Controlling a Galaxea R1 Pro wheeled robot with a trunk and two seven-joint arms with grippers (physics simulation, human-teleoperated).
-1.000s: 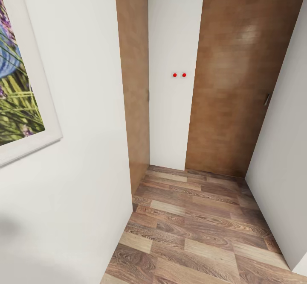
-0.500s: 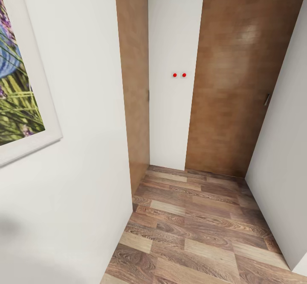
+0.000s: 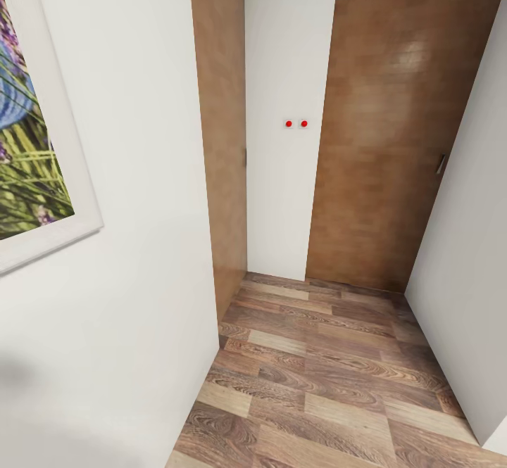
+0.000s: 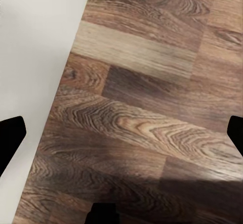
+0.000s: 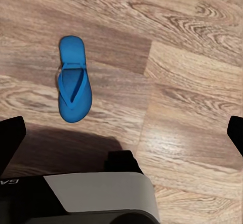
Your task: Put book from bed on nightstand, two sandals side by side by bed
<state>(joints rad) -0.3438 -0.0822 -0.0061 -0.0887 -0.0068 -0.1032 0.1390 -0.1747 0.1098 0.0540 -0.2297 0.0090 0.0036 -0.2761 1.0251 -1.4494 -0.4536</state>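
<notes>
One bright blue sandal (image 5: 74,80) lies flat on the wood-plank floor (image 5: 192,82), seen in the right wrist view. My right gripper (image 5: 123,137) hangs open above the floor, its dark fingertips (image 5: 10,138) wide apart, with the sandal off to one side and nothing between them. My left gripper (image 4: 123,135) is open too, over bare planks (image 4: 147,97) beside a white wall (image 4: 35,42). The book, the bed and the nightstand are out of view.
A white wall (image 3: 127,207) with a framed lavender picture (image 3: 28,137) stands close on the left. Ahead, a narrow floor strip (image 3: 324,376) leads to two brown doors (image 3: 387,137) and a white wall (image 3: 465,257) on the right. My grey base (image 5: 96,196) sits near the sandal.
</notes>
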